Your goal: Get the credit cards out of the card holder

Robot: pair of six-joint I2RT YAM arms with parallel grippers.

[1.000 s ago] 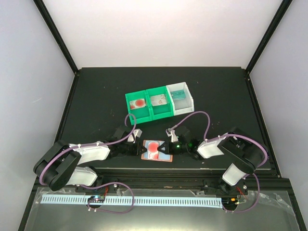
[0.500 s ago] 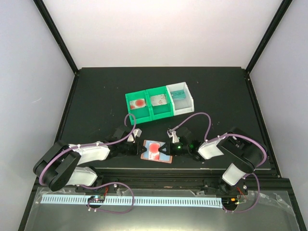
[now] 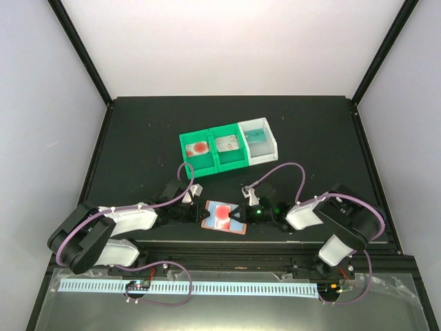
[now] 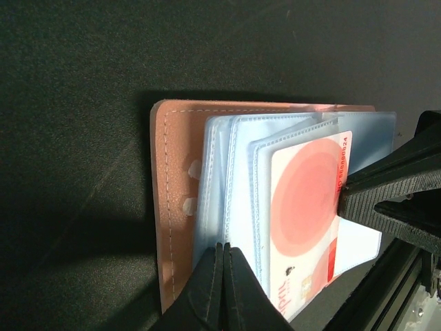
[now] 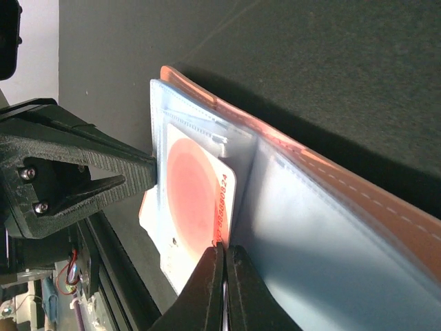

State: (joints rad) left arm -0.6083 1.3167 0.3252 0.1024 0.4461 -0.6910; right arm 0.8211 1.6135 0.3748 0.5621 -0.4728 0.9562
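Tabletop; grippers low, pinching holder, card

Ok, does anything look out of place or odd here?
Nothing spilled or damaged. The card holder lies open and slightly askew near the front edge of the table, the red-circle card pinched by the right gripper, as the task would need.
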